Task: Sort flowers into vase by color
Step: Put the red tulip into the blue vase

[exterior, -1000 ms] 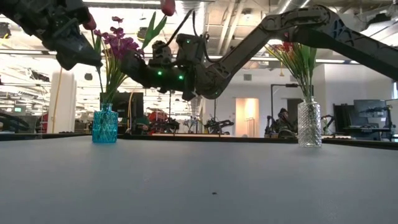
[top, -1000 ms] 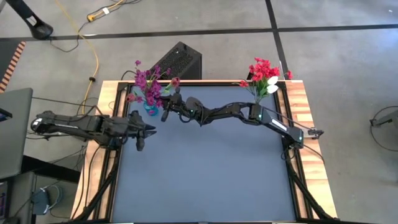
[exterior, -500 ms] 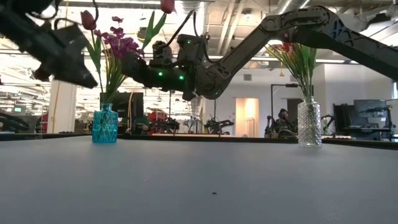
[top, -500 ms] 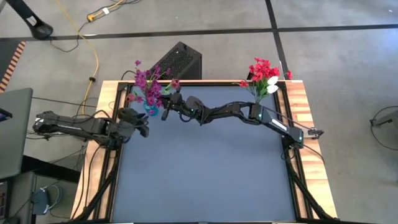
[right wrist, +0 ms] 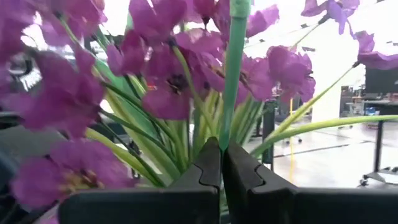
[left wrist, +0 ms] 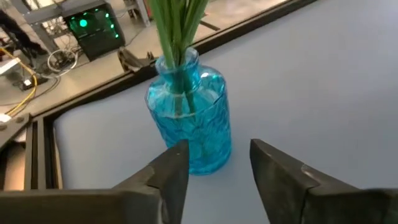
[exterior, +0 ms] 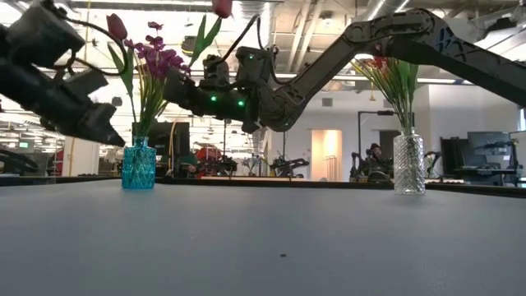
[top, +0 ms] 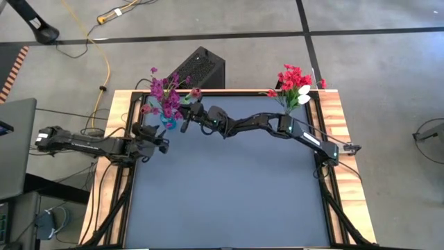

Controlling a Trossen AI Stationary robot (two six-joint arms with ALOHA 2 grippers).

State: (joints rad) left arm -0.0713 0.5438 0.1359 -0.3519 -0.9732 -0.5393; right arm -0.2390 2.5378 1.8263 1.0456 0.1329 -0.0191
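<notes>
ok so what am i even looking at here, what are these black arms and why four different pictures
It is a robot with two dark jointed arms at a grey table, sorting artificial flowers by colour. One picture looks straight down, one looks level across the tabletop, and two come from cameras on the wrists. On the table stand a blue glass vase of purple flowers and a clear glass vase of red and white flowers. The right arm's tool is shut on a thin green flower stem above the blue vase. The left arm's tool is open and empty, beside that vase.
</notes>
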